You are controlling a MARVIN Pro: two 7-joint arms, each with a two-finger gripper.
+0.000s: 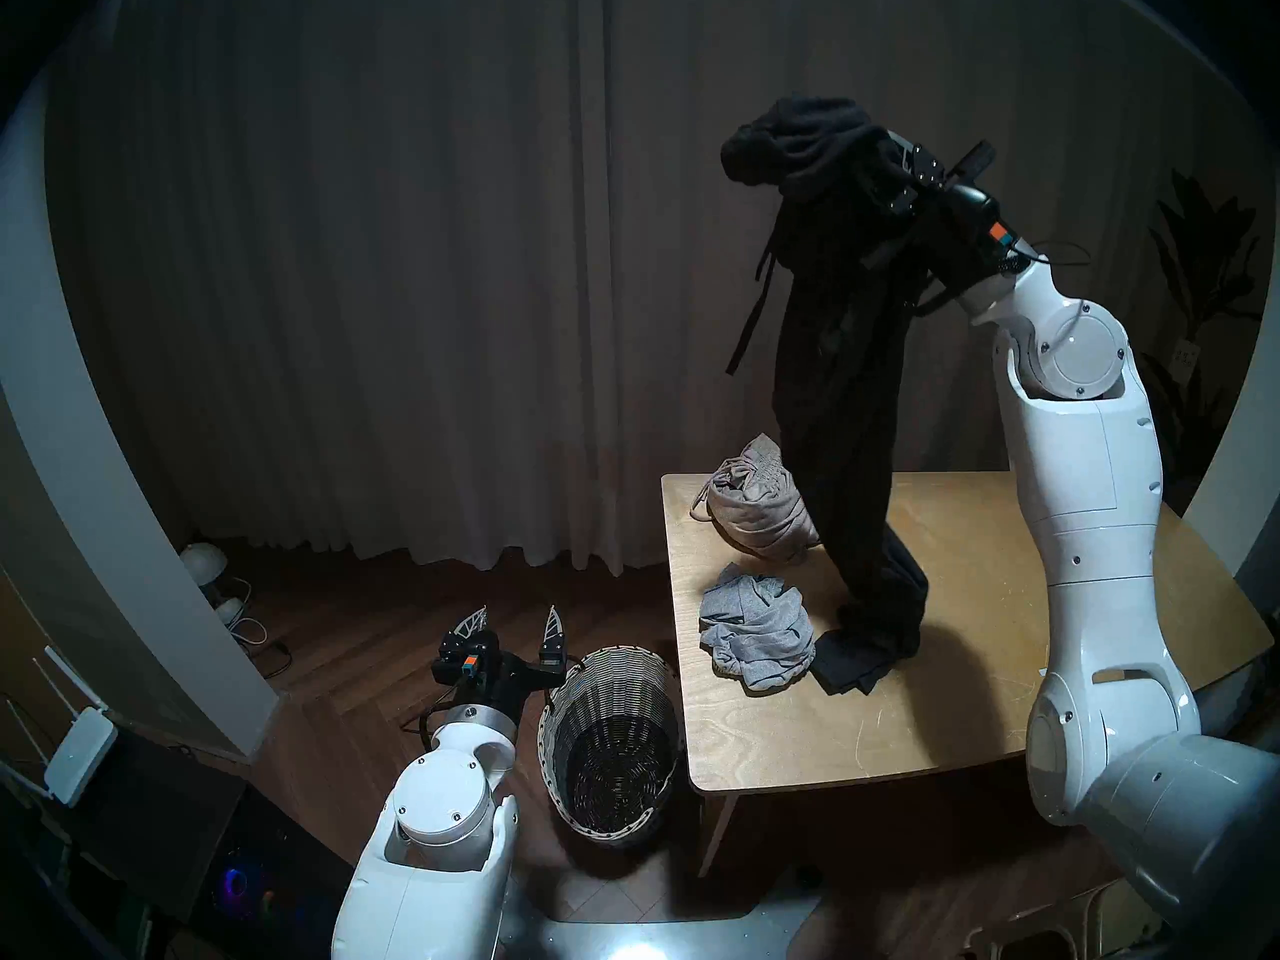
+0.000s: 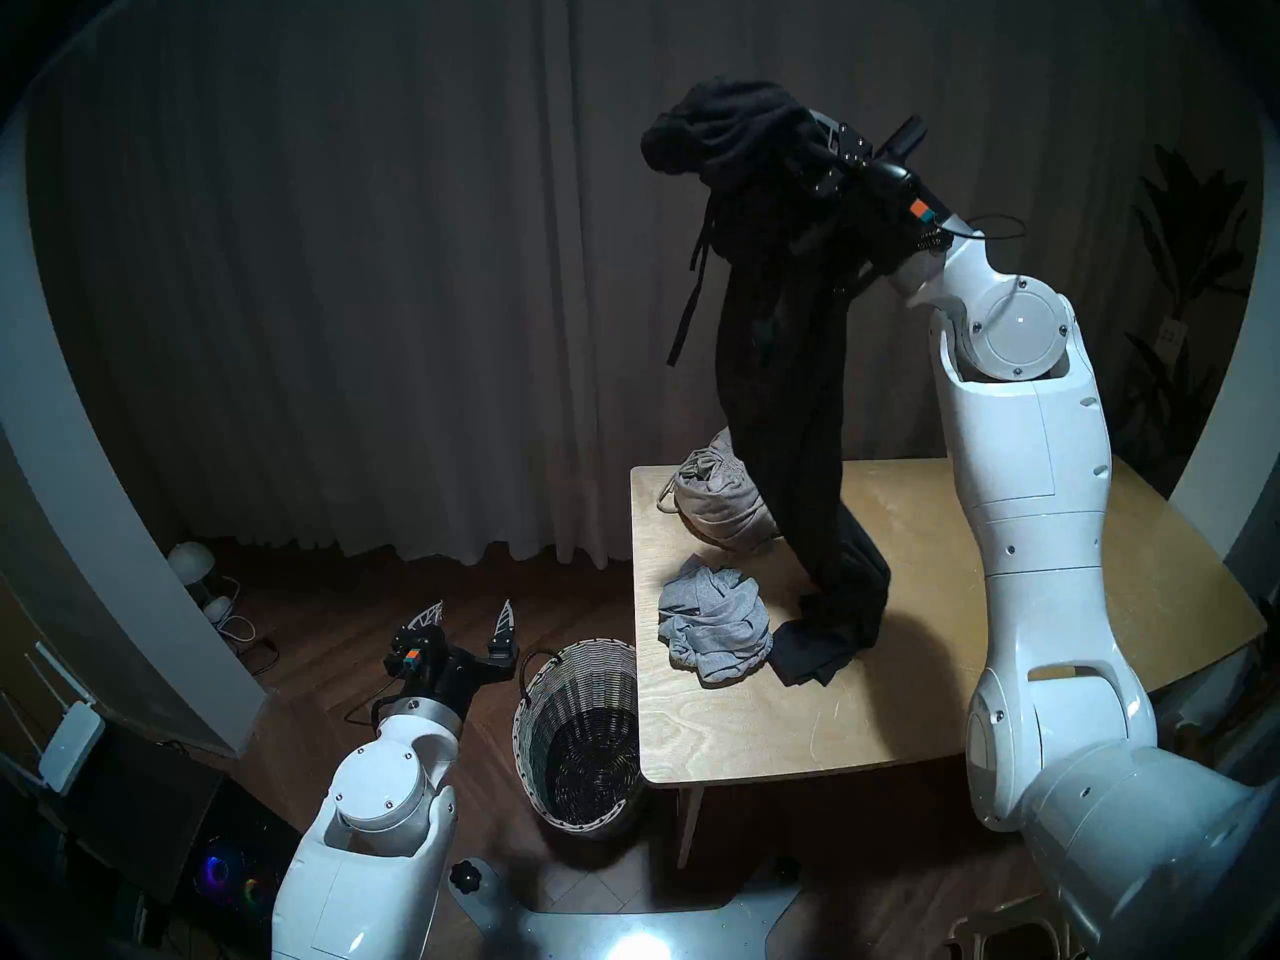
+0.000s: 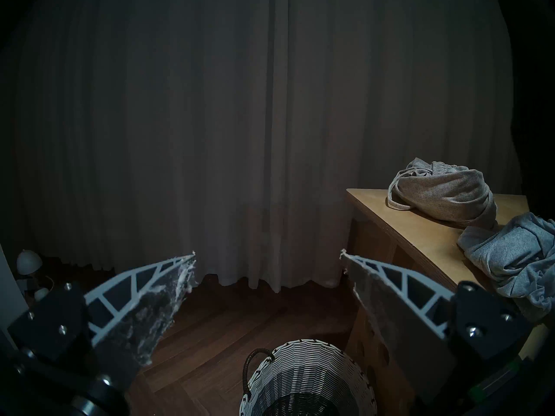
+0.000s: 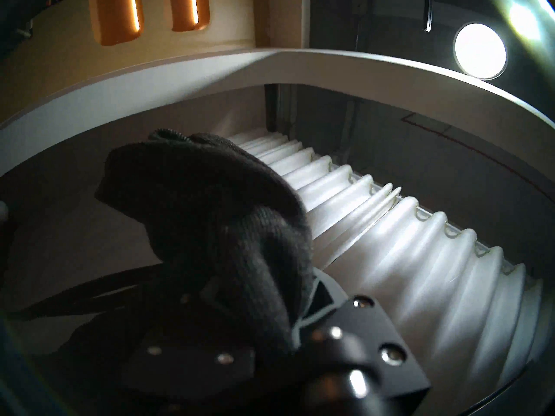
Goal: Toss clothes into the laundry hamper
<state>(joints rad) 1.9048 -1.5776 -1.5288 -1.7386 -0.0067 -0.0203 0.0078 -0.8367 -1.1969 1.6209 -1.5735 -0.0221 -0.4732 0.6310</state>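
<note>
My right gripper (image 1: 874, 158) is raised high above the table (image 1: 796, 730) and shut on the black knit garment (image 1: 831, 383), whose folds hide its fingers. The garment hangs down in a long column and its lower end rests on the tabletop. A small heather-grey garment (image 1: 755, 633) lies crumpled near the table's left edge. Behind it sits the beige-grey ribbed garment (image 1: 755, 515) with its drawstring. The wicker laundry hamper (image 1: 609, 695) stands on the floor against the table's left side, its inside dark. My left gripper (image 1: 518, 622) hovers open and holds nothing, just left of the hamper's rim.
A curtain (image 1: 415, 280) closes off the back. On the floor at left are a small white lamp (image 1: 204, 560) and cables. A white router (image 1: 76, 737) and a lit computer case (image 1: 235, 882) stand at the near left. A plant (image 1: 1205, 245) is at the far right.
</note>
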